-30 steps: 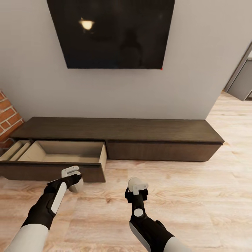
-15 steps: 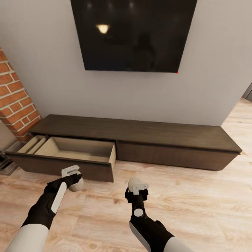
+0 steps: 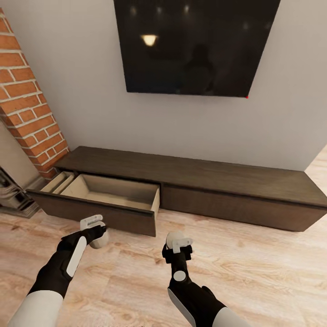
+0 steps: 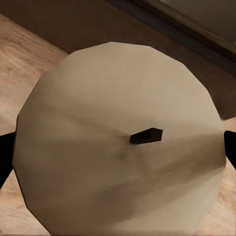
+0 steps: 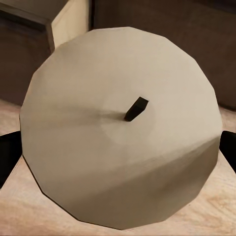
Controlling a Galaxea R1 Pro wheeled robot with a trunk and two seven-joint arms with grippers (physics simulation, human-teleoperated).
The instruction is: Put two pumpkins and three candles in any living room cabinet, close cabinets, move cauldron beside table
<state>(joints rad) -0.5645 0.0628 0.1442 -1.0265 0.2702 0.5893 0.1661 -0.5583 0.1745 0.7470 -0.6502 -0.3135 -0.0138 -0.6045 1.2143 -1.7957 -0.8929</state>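
Each hand grips a candle, presumably for dropping into the open drawer (image 3: 113,195). The left hand (image 3: 93,229), lower left of the frame, holds its candle (image 4: 118,142) just before the drawer front; the right hand (image 3: 179,243), lower centre, holds another candle (image 5: 123,128) over the wooden floor (image 3: 254,281). Both candles show flat, pale, faceted round tops with short dark wicks. The cabinet (image 3: 227,181) is long, dark-grained wood with a pale, boxy drawer interior.
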